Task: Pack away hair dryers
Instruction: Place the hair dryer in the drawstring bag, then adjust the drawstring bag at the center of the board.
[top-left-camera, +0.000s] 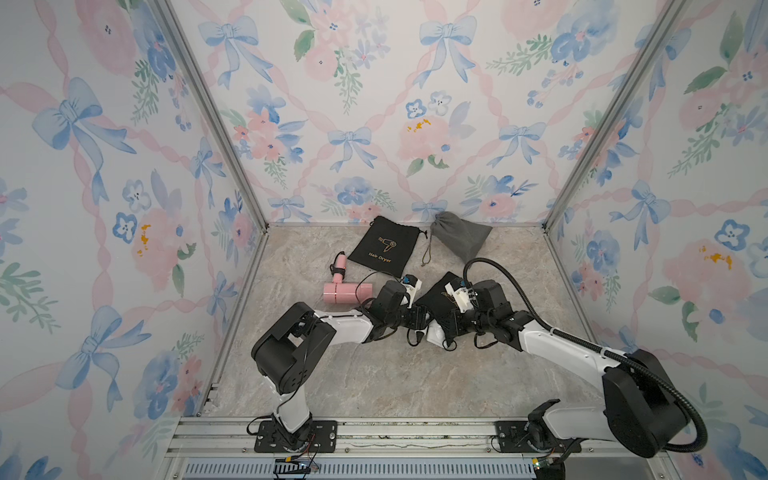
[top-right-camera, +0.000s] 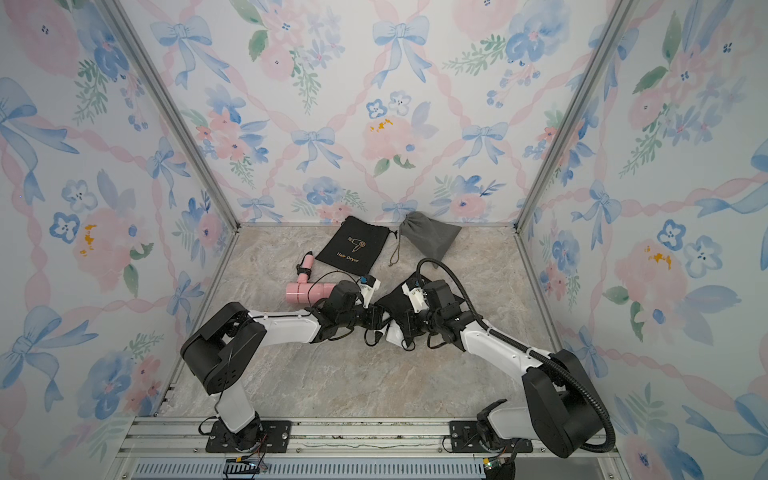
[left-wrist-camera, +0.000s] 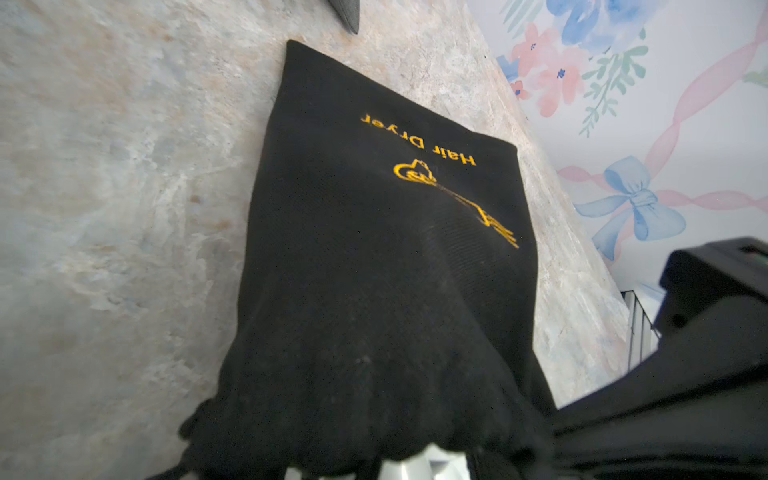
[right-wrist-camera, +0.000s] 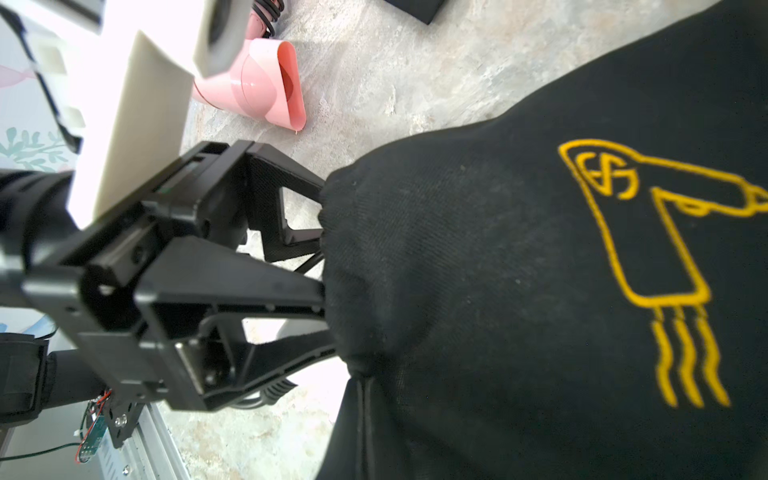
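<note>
In the right wrist view the left fingers (right-wrist-camera: 266, 286) stand apart. Their tips go into the mouth of a black pouch (right-wrist-camera: 519, 270), so the tips are hidden. The pouch has a gold picture of a hair dryer on it. On the far side of the left fingers from the pouch, a pink hair dryer (right-wrist-camera: 266, 83) lies on the counter (right-wrist-camera: 374, 62), near the fingers but not touching them. In both top views the two sets of fingers meet over this pouch. The right fingers (top-left-camera: 452, 321) are closed and sit right at the pouch's cloth. The cloth hides them, so I cannot tell if they pinch it. Just beside both sets of fingers, at the mouth of the pouch, a small part of a white hair dryer (top-left-camera: 437, 333) peeks out, with a black cord (top-left-camera: 411, 338) next to it. In the left wrist view the pouch's closed end lies on the counter and its mouth end is lifted up by the fingers. Well past the fingers, a second black pouch (top-left-camera: 384, 245) lies flat. A grey pouch (top-left-camera: 459, 235) lies just beside it.
</note>
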